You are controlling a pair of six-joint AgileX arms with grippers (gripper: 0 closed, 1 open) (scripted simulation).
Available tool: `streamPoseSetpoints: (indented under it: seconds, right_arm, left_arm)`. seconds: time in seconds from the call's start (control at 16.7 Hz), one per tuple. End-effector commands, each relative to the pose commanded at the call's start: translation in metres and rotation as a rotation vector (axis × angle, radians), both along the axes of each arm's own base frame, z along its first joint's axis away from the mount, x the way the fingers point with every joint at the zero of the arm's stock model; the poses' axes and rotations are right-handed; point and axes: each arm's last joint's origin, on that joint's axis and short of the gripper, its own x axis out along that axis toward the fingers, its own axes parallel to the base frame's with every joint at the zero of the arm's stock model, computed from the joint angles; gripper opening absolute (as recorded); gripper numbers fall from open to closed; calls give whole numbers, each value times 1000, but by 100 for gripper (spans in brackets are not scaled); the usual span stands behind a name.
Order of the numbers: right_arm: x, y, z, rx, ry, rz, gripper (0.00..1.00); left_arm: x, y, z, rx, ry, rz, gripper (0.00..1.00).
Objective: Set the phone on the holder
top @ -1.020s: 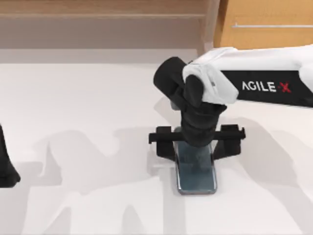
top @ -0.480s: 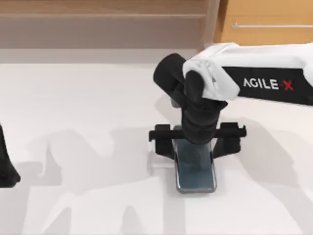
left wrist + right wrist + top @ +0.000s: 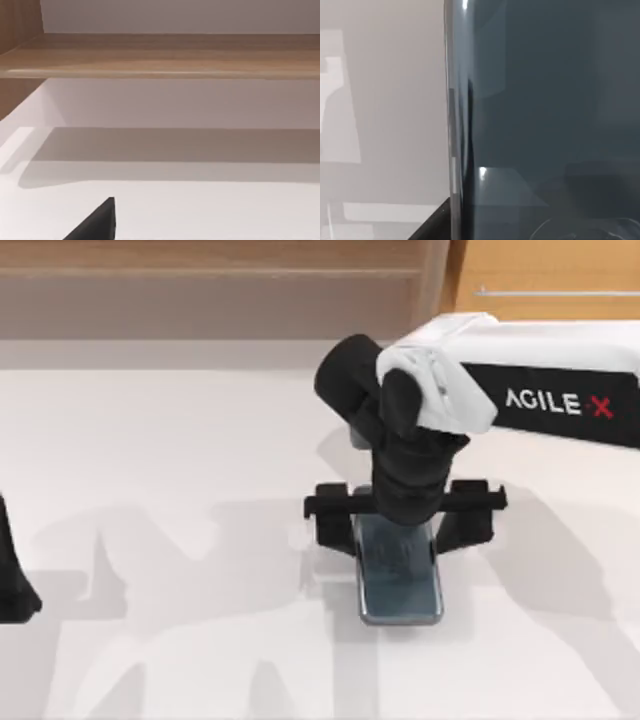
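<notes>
You look down on a white table [image 3: 150,440] with your right arm [image 3: 540,400] reaching in from the right side. Its black wrist points downward over the centre of the table and the right gripper [image 3: 402,515] shows below it, with its fingers on either side of the phone.

The phone [image 3: 400,585], a glossy dark blue-grey slab, shows just below the wrist. Its near end lies toward the bottom of the top view; its far end is hidden under the gripper. The gripper's black body [image 3: 330,515] sits crosswise over the phone, one end showing on each side of the wrist, with its middle covered. You cannot tell whether the phone is touching the holder.

The right wrist camera shows the phone's [image 3: 545,100] glossy face very close, with its thin lighter rim against the table.

Your left arm [image 3: 12,580] sits at the table's left edge, mostly cut off.
</notes>
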Motion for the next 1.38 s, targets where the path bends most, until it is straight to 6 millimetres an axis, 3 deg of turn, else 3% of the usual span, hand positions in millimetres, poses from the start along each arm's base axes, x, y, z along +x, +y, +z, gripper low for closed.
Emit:
streamPoseSetpoints:
  seconds: [0.18, 0.36, 0.54, 0.72, 0.9, 1.08, 1.38]
  right_arm:
    - [17, -18, 31, 57, -61, 7, 0]
    - [39, -62, 69, 115, -137, 20, 0]
    - [57, -128, 107, 156, -226, 40, 0]
    - [61, -205, 142, 173, -318, 75, 0]
    - [49, -285, 168, 169, -408, 126, 0]
    - [23, -357, 186, 154, -494, 194, 0]
    - [-35, -454, 190, 144, -640, 322, 0]
  left_arm:
    - [0, 0, 0, 0, 0, 0, 100]
    - [0, 0, 0, 0, 0, 0, 100]
    - [0, 0, 0, 0, 0, 0, 100]
    - [0, 0, 0, 0, 0, 0, 100]
    - [0, 0, 0, 0, 0, 0, 100]
    - [0, 0, 0, 0, 0, 0, 100]
    - [0, 0, 0, 0, 0, 0, 100]
